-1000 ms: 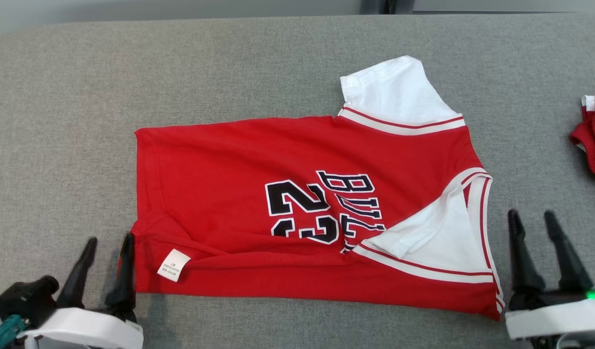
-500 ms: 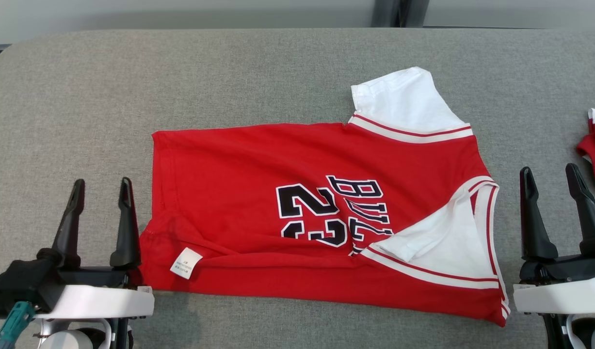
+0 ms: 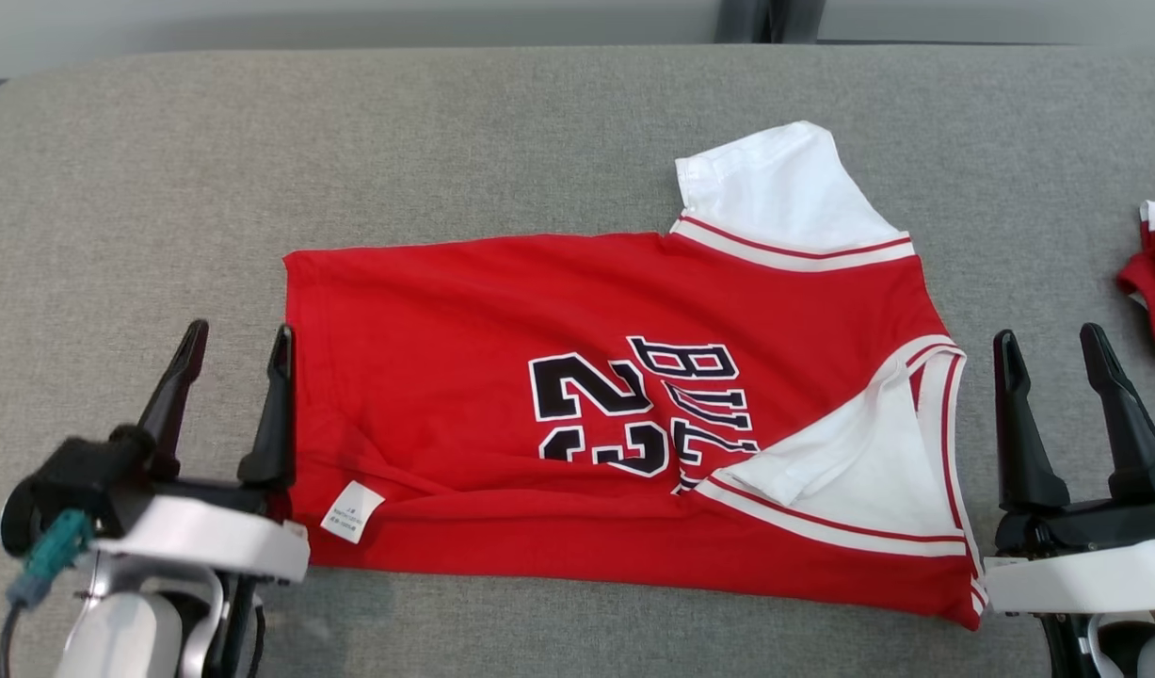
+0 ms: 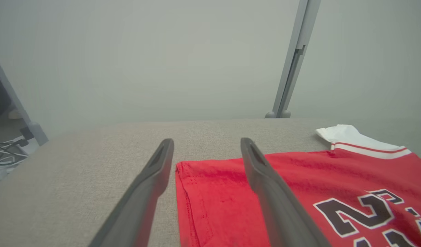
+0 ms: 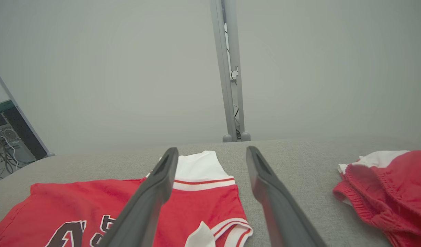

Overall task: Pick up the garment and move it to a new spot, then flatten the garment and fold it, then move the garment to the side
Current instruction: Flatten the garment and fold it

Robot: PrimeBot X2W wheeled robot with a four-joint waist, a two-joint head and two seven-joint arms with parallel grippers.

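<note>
Head view: a red shirt [image 3: 615, 414] with white sleeves lies flat on the grey table [image 3: 445, 141], near the middle, between the 2 grippers. It lies sideways, with the sleeves toward the robot's right. The near long side is folded up over the front, so the fold hides the lower part of the black 23 and of the letters beside it. One white sleeve is tucked on top of the shirt, and the other sticks out at the far side. A small white label [image 3: 351, 511] shows near the shirt's left end, but its print is too small to read. The left gripper [image 3: 240, 330] sits at that end with its fingers wide apart and nothing between them. Its inner finger is right at the shirt's edge, but well above it, not touching. In the left wrist view that finger covers a strip of the shirt. The right gripper [image 3: 1049, 331] is just past the shirt's right end, fingers also wide and holding nothing. More red cloth [image 3: 1151, 282] lies farther right, cut off by the picture's edge, so its shape is hard to tell.
</note>
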